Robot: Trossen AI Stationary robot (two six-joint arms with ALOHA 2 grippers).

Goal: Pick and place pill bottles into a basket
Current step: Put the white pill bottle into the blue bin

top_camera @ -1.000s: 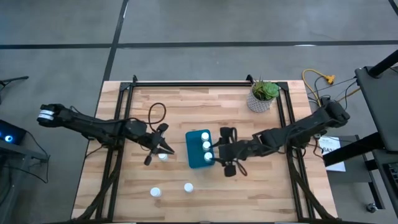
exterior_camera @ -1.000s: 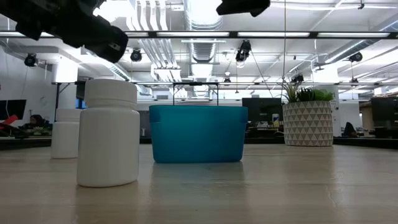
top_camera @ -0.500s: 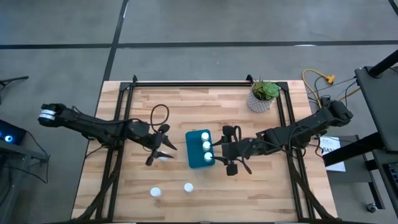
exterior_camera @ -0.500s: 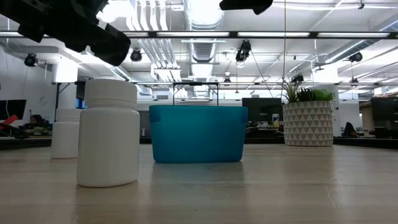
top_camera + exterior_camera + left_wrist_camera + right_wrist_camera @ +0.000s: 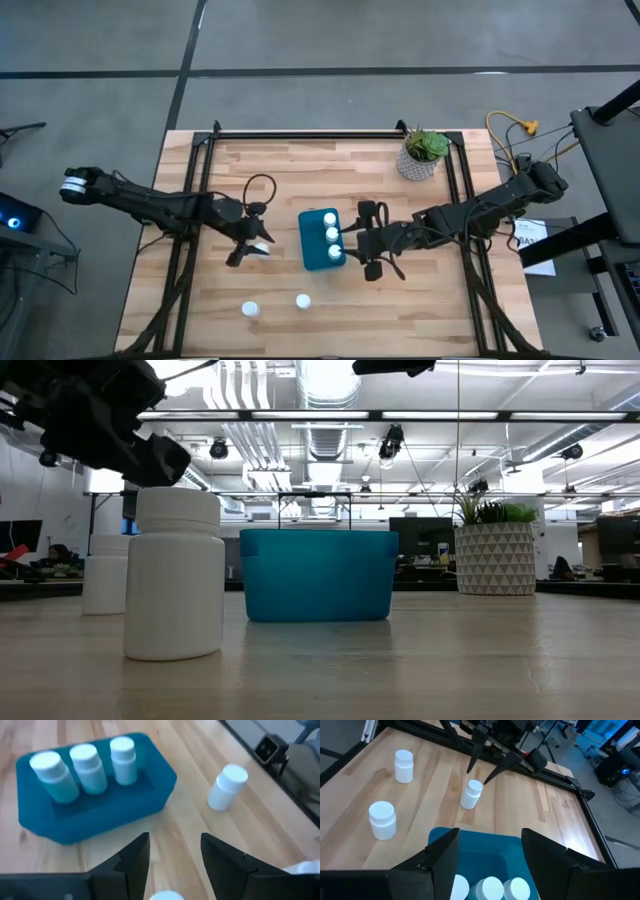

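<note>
The teal basket [image 5: 320, 239] stands mid-table with three white pill bottles [image 5: 490, 887] upright in it. A fourth bottle [image 5: 471, 793] stands on the table left of the basket. My left gripper [image 5: 257, 242] is open just above it, and the bottle's cap [image 5: 165, 895] shows between the fingers. Two more bottles [image 5: 250, 309] [image 5: 303, 300] stand near the table's near edge. My right gripper [image 5: 349, 243] is open and empty over the basket's right side.
A white patterned pot with a green plant [image 5: 423, 155] stands at the far right of the table. Black frame rails [image 5: 330, 133] run along the far edge and both sides. Bare wood lies right of the basket and along the far half.
My left gripper has gone down and a little toward the table's left edge, closing in on the bottle left of the basket. The bottles and the basket have stayed where they were.
</note>
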